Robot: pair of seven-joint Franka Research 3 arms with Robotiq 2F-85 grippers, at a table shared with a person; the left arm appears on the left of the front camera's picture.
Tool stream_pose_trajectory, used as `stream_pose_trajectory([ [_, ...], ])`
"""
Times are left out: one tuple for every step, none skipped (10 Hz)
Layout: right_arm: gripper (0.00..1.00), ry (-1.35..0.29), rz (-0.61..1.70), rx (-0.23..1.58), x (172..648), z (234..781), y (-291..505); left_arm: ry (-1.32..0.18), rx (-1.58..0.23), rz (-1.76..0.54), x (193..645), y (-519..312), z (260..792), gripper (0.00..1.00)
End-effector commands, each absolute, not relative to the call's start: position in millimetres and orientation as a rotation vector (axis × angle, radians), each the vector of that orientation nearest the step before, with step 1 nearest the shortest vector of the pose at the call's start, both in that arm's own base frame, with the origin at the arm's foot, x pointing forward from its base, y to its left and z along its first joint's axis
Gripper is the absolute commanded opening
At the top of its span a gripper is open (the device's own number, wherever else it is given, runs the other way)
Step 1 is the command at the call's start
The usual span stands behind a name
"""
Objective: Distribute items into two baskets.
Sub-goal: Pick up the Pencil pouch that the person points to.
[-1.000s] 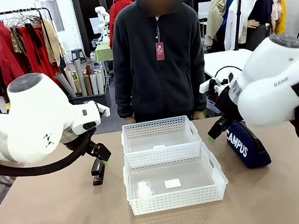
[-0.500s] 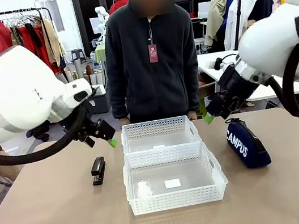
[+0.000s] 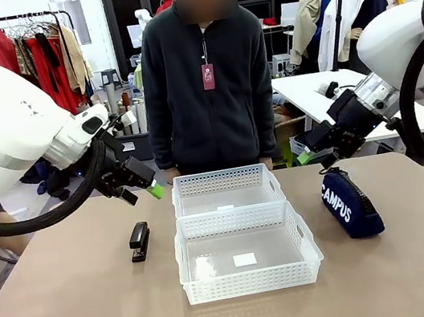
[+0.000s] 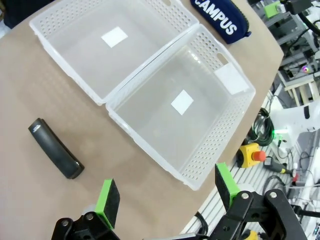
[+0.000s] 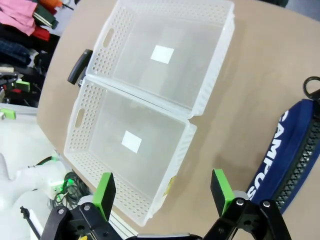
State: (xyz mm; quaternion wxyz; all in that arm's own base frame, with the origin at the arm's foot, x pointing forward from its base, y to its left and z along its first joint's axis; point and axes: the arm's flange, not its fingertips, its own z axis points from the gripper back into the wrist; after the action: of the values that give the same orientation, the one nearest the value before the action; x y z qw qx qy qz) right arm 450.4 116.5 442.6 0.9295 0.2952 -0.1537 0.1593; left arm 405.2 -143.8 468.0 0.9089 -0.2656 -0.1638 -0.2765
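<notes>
Left gripper (image 3: pixel 142 192) hovers near stapler (image 3: pixel 139 241) (jaws wide).

Even overhead light is brightening all views. The near white perforated plastic basket (image 3: pixel 249 281) is casting a soft, faint shadow forward on the tan table (image 3: pixel 75 311). Wrist views are bending at the edges.

My left arm (image 3: pixel 13 135) comes in from my left, elbow high, wrist bent down and inward, so my left gripper (image 3: pixel 143 192) hangs in the air, tilted toward the middle. Its jaws stand wide apart, green pads (image 4: pixel 107 197) facing each other. My right arm (image 3: pixel 414 51) reaches in from the other side, forearm sloping down to my right gripper (image 3: pixel 314 159), also up in the air, jaws spread just as wide
</notes>
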Motion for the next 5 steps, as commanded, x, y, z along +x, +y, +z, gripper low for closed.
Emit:
stream_pose_trajectory([
  [1.00, -0.325, 0.353, 0.583, 443.9, 451.9, 126.5, -0.358, -0.534, -0.548, 402.8, -146.8, 473.2, 1.00],
  [1.00, -0.325, 0.353, 0.583, 443.9, 451.9, 126.5, -0.358, -0.534, -0.548, 402.8, -146.8, 473.2, 1.00],
  [1.00, -0.325, 0.353, 0.583, 443.9, 451.9, 126.5, -0.358, -0.534, -0.548, 402.8, -146.8, 473.2, 1.00],
  [1.00, -0.319, 0.348, 0.590, 447.0, 446.5, 125.5, -0.345, -0.526, -0.567, 404.3, -144.8, 470.2, 1.00],
  [1.00, -0.177, 0.300, 0.827, 458.0, 455.1, 126.7, -0.270, -0.551, -0.522, 415.7, -143.8, 475.2, 1.00],
])
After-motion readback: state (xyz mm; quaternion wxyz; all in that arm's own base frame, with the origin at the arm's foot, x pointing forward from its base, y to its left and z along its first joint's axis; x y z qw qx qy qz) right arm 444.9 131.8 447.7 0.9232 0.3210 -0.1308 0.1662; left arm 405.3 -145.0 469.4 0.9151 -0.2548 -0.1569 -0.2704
